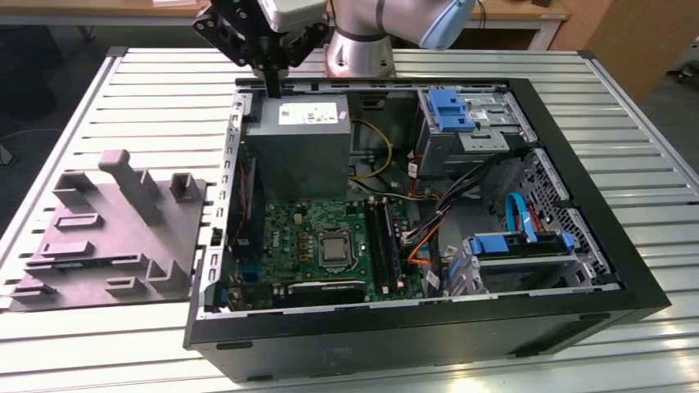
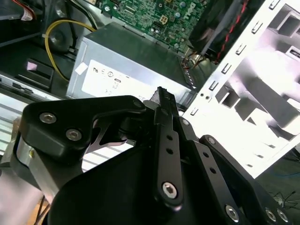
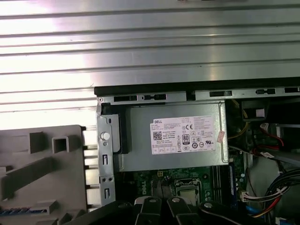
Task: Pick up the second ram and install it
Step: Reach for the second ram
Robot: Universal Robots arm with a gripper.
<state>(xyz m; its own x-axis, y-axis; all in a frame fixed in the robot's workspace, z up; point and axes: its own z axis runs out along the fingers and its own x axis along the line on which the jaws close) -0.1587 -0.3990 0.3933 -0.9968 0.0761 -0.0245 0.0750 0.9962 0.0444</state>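
Note:
My gripper (image 1: 271, 88) hangs above the far rim of the open computer case (image 1: 415, 337), over the grey power supply (image 1: 295, 147). Its black fingers point down and look pressed together, with nothing visible between them. In the second wrist view the gripper (image 2: 161, 92) ends just above the power supply (image 2: 126, 61). The second ram is in a holder of the grey tray. The long black memory slots (image 1: 382, 237) lie on the green motherboard (image 1: 311, 237), well nearer the front than the gripper.
A grey moulded tray (image 1: 110, 237) with upright posts sits on the slatted table at the exterior view's left, beside the case. Drive cages with blue clips (image 1: 453, 110), cable bundles (image 1: 437, 217) and a yellow cable (image 1: 377, 143) crowd the case's right half.

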